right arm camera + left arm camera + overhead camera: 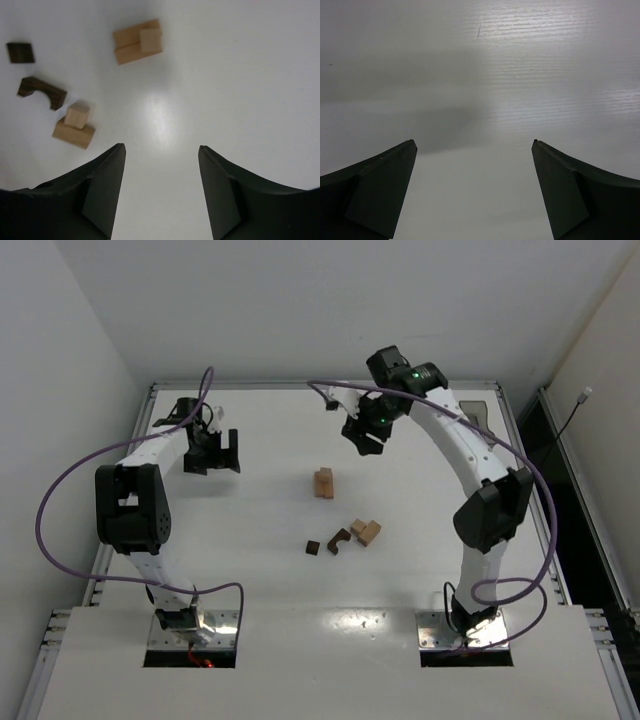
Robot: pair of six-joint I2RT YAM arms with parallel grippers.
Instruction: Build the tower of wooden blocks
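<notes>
Left pincer (474,145) spread wide over bare counter (520,60); right pincer (160,147) parted, holding nothing; wood block tower (323,483) stands mid-frame overhead; loose tan blocks (364,531) and dark arch (338,540) just lower right.

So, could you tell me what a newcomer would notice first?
A small stack of tan blocks stands on the table, with a dark arch, a dark cube and two tan blocks loose just in front. Both claws are open and empty: the right claw beyond the stack, the left claw far left.
</notes>
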